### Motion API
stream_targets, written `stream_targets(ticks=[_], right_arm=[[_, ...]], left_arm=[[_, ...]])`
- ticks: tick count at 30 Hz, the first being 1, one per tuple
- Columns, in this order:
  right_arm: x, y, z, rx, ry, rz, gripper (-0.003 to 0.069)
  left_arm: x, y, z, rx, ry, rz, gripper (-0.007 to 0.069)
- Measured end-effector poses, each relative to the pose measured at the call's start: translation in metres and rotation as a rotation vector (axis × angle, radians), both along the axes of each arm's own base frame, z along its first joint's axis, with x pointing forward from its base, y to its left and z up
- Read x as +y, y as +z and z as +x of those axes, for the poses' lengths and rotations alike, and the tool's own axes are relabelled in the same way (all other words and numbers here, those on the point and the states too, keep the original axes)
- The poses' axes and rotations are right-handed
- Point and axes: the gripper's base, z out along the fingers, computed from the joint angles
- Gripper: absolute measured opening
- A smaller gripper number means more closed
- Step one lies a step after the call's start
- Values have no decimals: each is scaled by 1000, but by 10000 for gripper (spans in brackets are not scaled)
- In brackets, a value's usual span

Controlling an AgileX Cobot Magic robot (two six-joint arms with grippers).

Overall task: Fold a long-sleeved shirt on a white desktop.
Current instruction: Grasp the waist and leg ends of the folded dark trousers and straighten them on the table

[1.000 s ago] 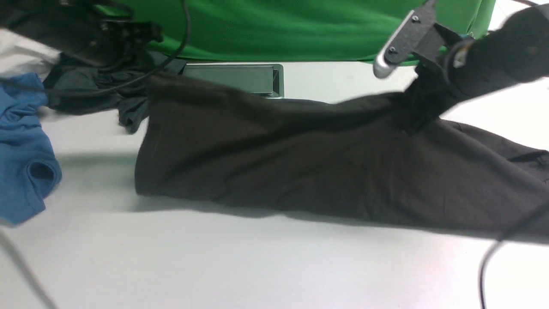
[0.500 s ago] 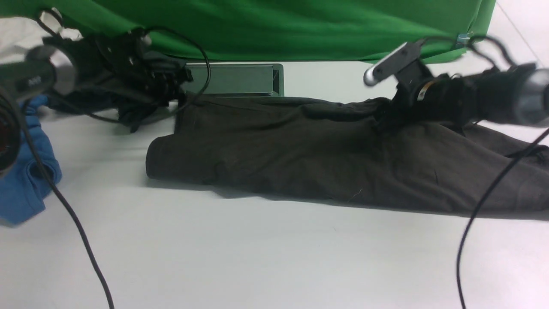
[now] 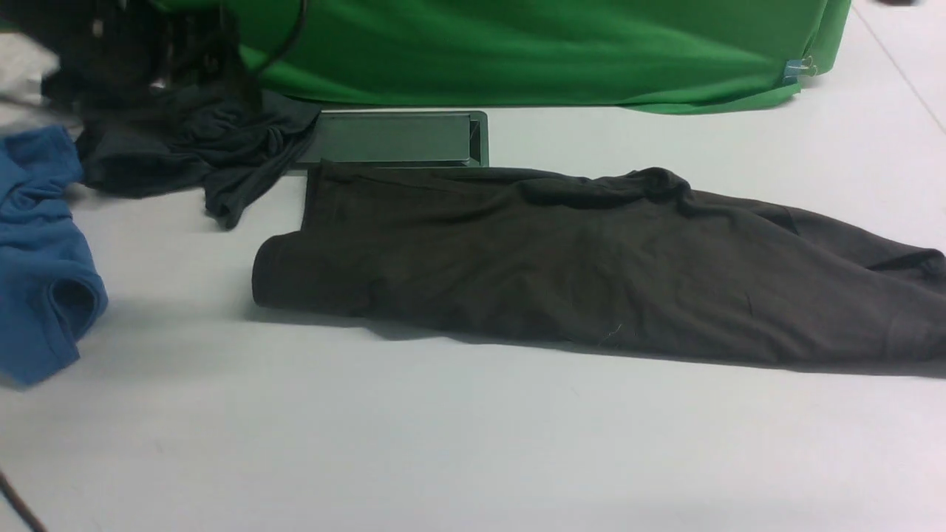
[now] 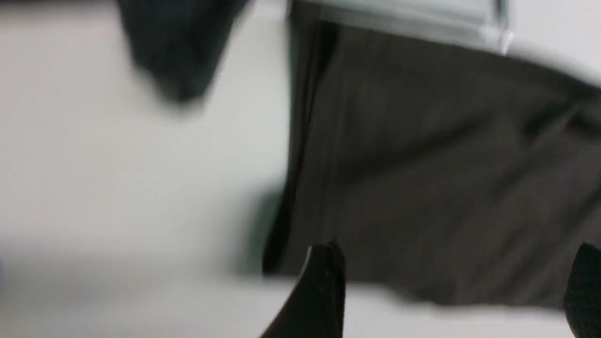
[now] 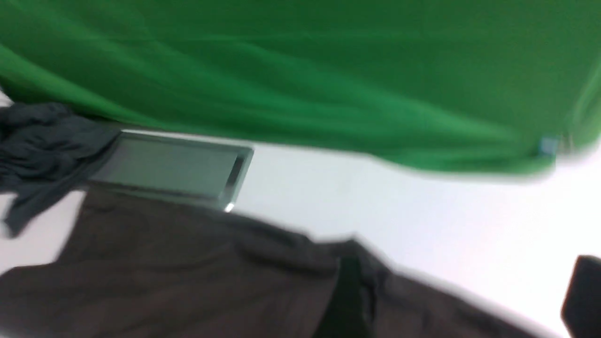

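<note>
The long-sleeved shirt [image 3: 562, 273] lies in a long band across the white tabletop [image 3: 443, 443], from centre to the right edge, its far left corner touching the hatch [image 3: 392, 138]. The left end effector [image 4: 453, 293] hangs over the shirt's left end, fingers wide apart and empty. The right end effector [image 5: 582, 298] shows both fingers, set wide, gripping nothing.

Long-sleeved shirt [image 3: 562, 258]: plain, very dark brownish-black. White desktop [image 3: 443, 443]: uniform matte white. Hatch [image 3: 392, 138]: dark grey-green panel, silver frame. Backdrop cloth [image 3: 517, 52]: bright green. Smaller garment [image 3: 192, 148]: dark bluish-grey. Blue shirt [image 3: 37, 258]: bright, solid blue.
</note>
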Motion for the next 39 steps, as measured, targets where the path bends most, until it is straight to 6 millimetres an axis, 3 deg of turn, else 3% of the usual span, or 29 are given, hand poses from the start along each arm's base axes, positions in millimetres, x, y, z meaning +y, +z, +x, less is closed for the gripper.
stream_targets(ticks=[6,11,18,25,29,32,34,36,39], right_arm=[[-4,-2,-16,85,-17,12,588],[-3,-29,-14,148,-19,4,589],[-2,-63,-13,206,-20,0,589],[-2,-70,-13,221,-19,-5,589],[-2,-71,-14,229,-19,-7,589],[-2,-72,-15,253,-20,-12,587],[-2,-73,-16,266,-19,-12,566],[-2,-74,-16,271,-19,-11,533],[-2,-74,-18,285,-9,-18,367]], left_arm=[[-14,-77,-34,150,146,-205,661],[-16,-122,-50,69,369,-302,661],[-28,-146,-39,-86,440,-230,661],[-35,-162,-14,-93,433,-232,642],[-35,-162,-10,-99,422,-225,556],[-35,-164,-11,-98,388,-200,395],[-35,-165,-12,-95,359,-180,242],[-35,-165,-12,-96,350,-177,176],[-29,-158,-15,-89,325,-185,155]])
